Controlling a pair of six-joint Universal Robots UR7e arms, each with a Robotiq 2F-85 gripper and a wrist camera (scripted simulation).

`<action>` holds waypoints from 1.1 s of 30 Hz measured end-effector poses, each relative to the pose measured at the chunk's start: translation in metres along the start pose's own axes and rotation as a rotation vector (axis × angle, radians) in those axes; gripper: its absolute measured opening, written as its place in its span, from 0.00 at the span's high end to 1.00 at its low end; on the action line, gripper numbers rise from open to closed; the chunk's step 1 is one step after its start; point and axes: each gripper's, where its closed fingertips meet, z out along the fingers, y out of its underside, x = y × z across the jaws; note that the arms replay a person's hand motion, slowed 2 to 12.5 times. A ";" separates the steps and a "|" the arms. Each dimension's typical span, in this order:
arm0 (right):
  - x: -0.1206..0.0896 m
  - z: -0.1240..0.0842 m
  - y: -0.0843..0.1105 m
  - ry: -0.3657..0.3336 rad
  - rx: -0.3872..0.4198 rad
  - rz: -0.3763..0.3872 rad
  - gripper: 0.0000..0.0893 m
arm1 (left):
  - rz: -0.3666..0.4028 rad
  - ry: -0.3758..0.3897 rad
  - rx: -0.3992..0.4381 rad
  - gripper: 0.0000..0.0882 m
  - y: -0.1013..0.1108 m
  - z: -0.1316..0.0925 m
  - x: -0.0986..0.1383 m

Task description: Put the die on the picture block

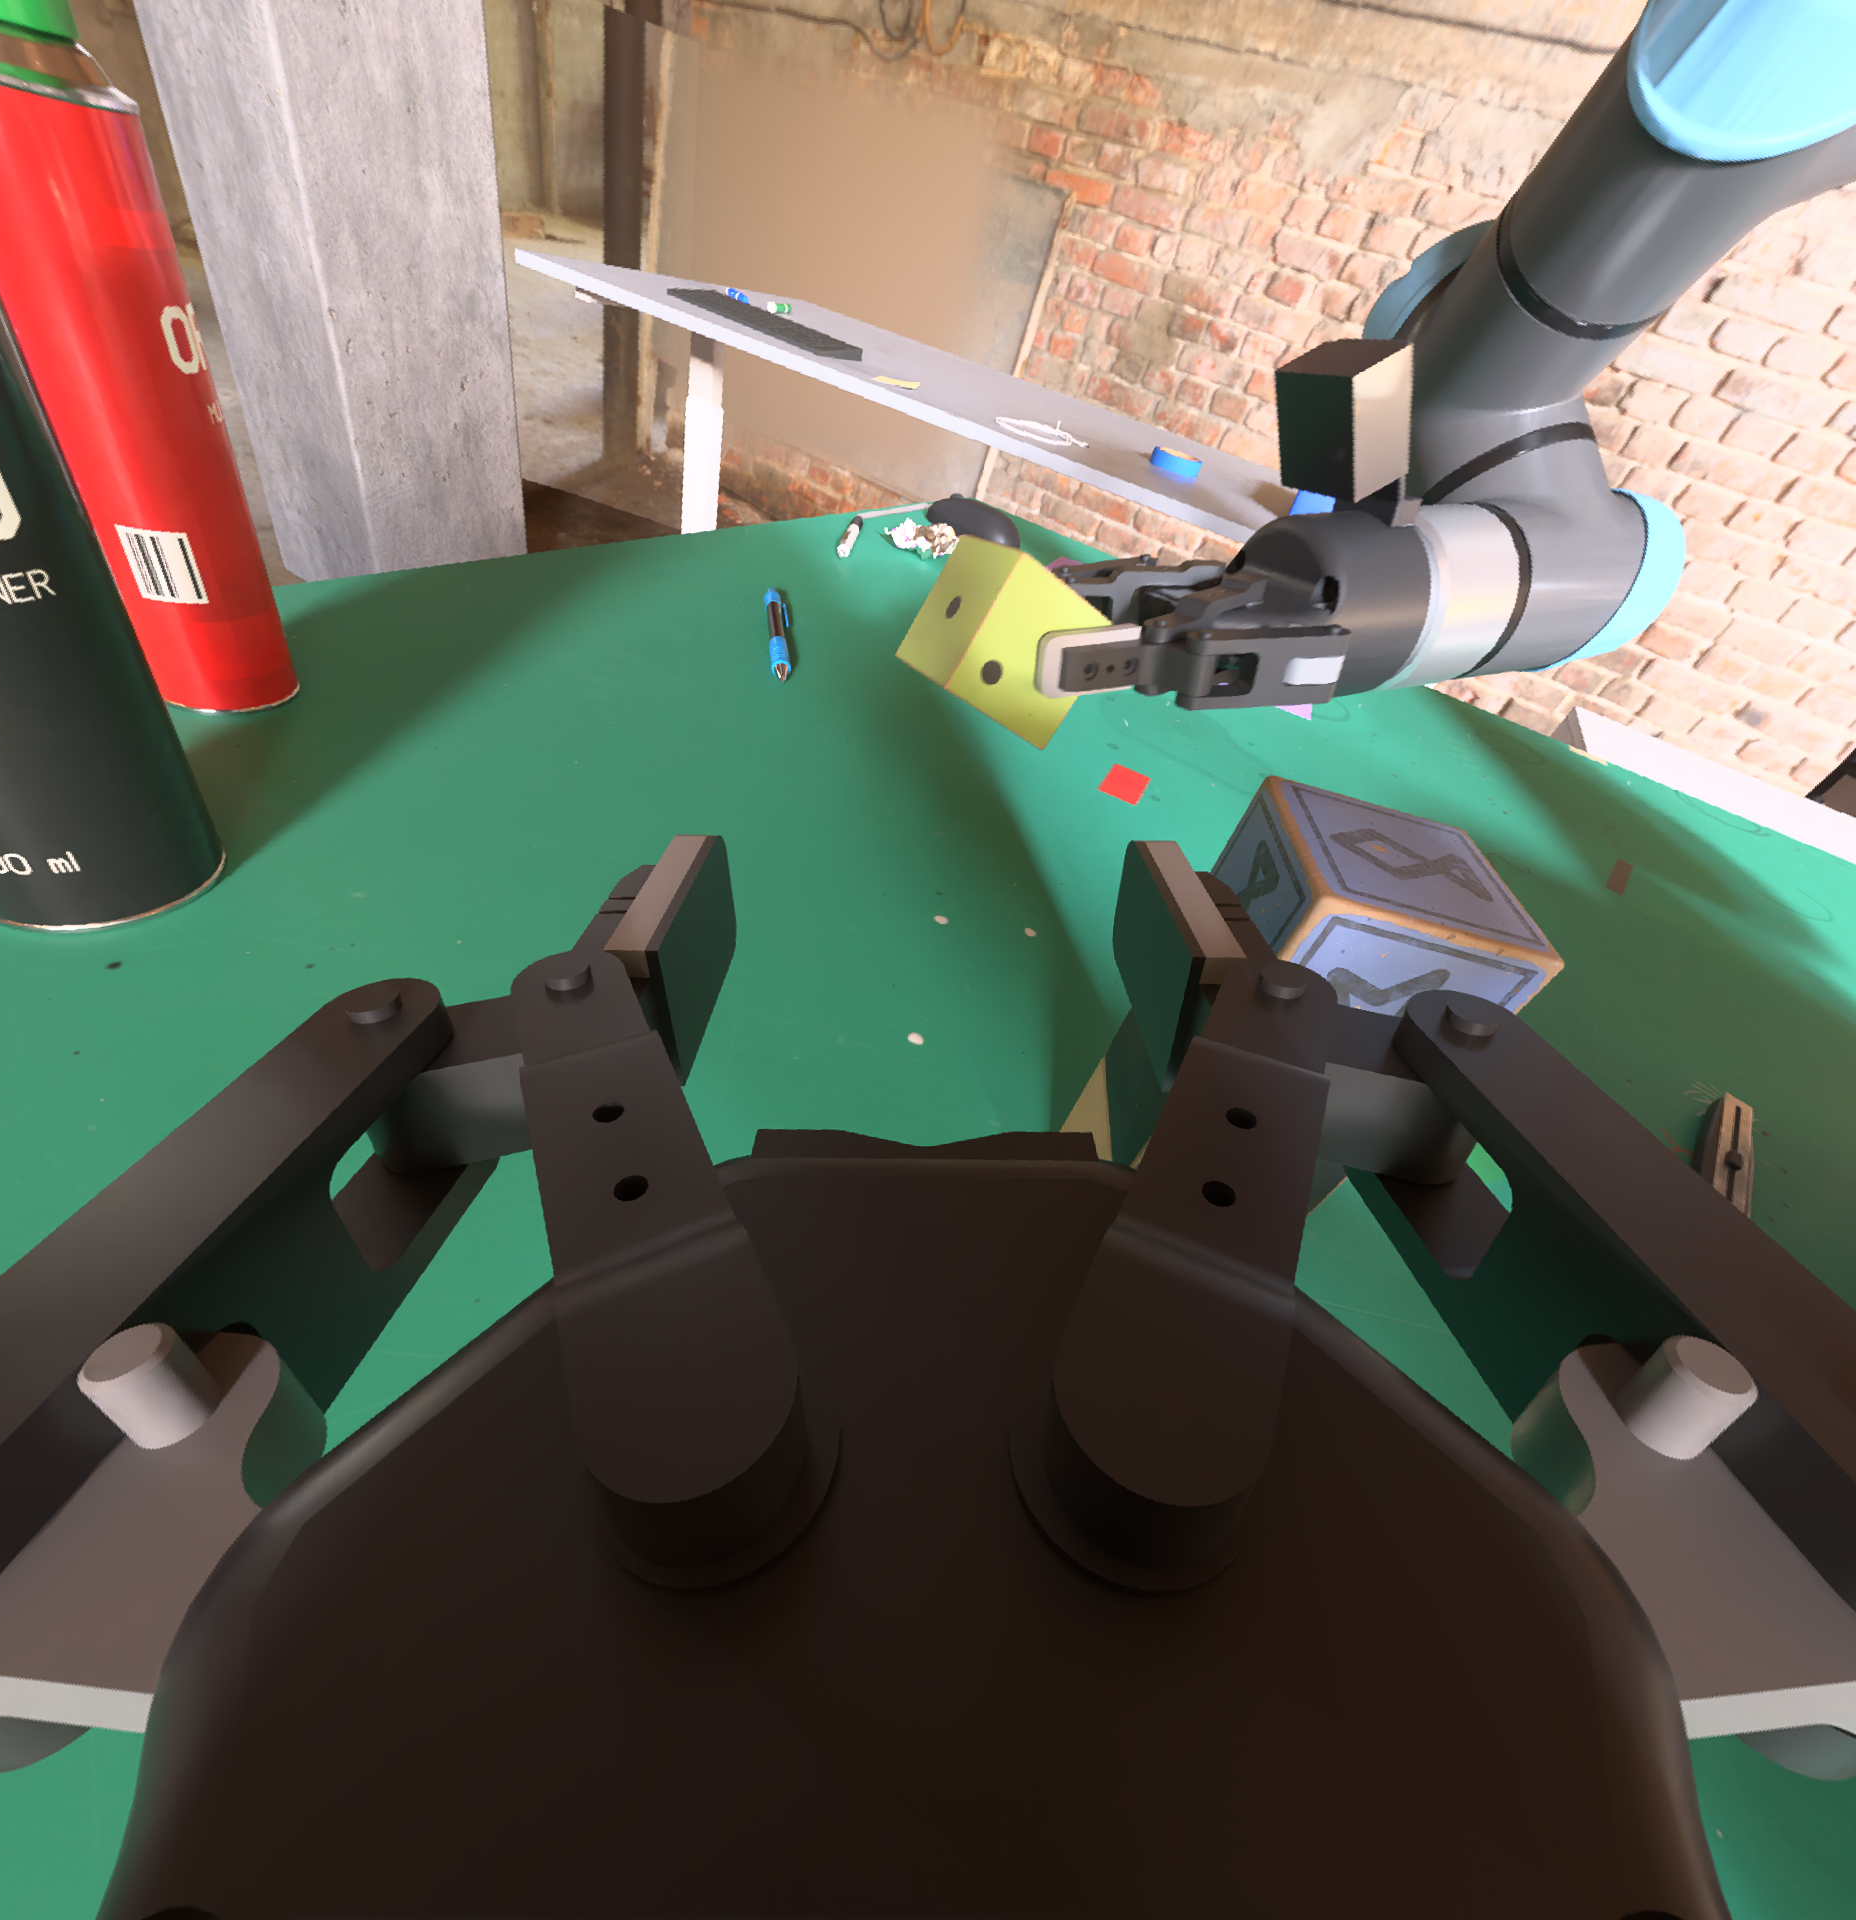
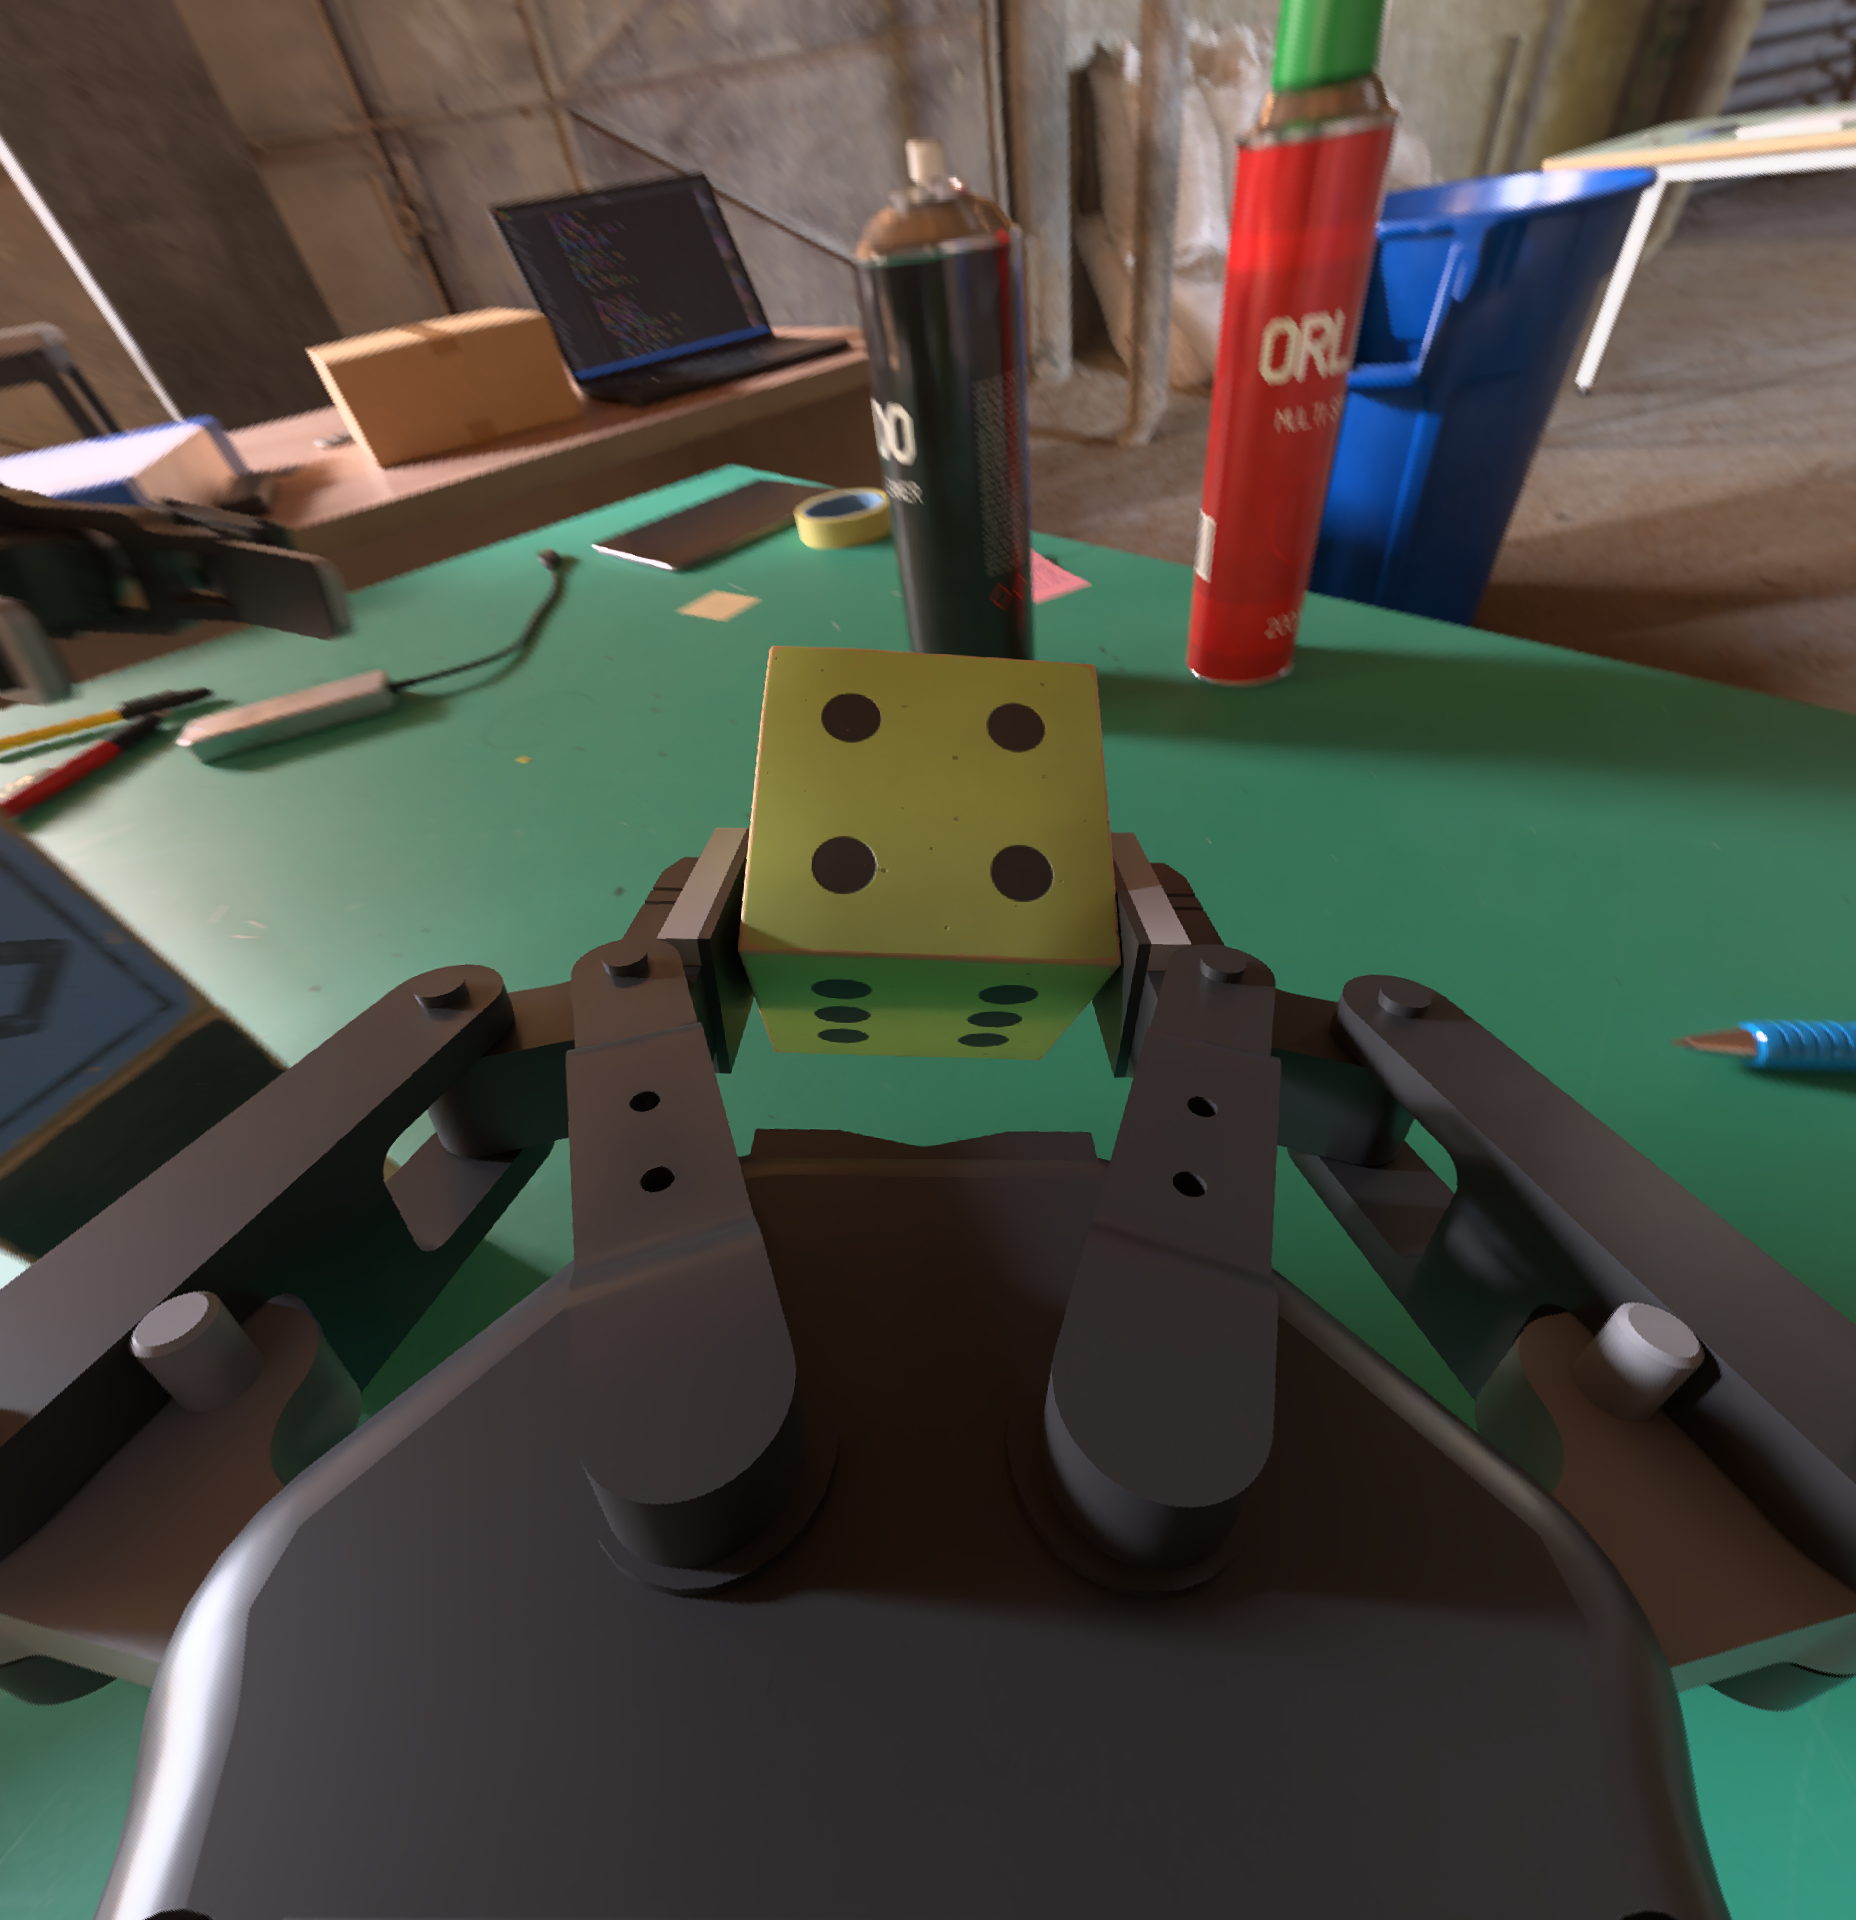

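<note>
Die (image 2: 929,831) is clamped in my right gripper (image 2: 929,935), up off the mat, block (image 1: 1391,904) low beside it. Left gripper (image 1: 919,935) hangs apart, empty. I'd centre over the block's top, level the die, then lower slowly.

Red can (image 2: 1288,395): white lettering, barcode. Black can (image 2: 950,436): white lettering, volume mark. Die (image 2: 929,831): four, six pips. Laptop (image 2: 643,281): unreadable.

Yellow-green cube die (image 2: 929,847) dotted with dark round pips. Blue-grey picture block (image 1: 1391,904) with tan wooden edges and dark line figures. Plain green table mat (image 1: 695,831) flecked with pale specks. Red spray can (image 2: 1282,416) capped green; black spray can (image 2: 950,436).
</note>
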 end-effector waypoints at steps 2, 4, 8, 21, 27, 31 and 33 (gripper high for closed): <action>-0.010 -0.004 -0.009 -0.041 0.038 -0.009 0.40 | 0.000 0.000 0.000 0.26 0.000 0.000 0.000; -0.020 -0.009 -0.017 -0.081 0.077 -0.016 0.40 | 0.000 0.000 -0.001 0.26 0.000 0.000 0.000; -0.040 -0.019 -0.035 -0.166 0.162 -0.033 0.40 | 0.000 0.001 -0.002 0.26 0.000 0.000 0.000; -0.092 -0.054 -0.068 -0.420 0.332 -0.068 0.40 | 0.003 -0.009 -0.002 0.27 0.000 0.000 -0.001; -0.108 -0.060 -0.069 -0.482 0.338 -0.109 0.40 | -0.005 -0.010 -0.005 0.27 0.002 0.001 -0.002; -0.116 -0.062 -0.068 -0.499 0.336 -0.138 0.40 | -0.007 -0.008 -0.008 0.27 0.002 0.002 -0.002; -0.119 -0.061 -0.067 -0.505 0.333 -0.148 0.40 | -0.007 -0.009 -0.010 0.27 0.003 0.002 -0.002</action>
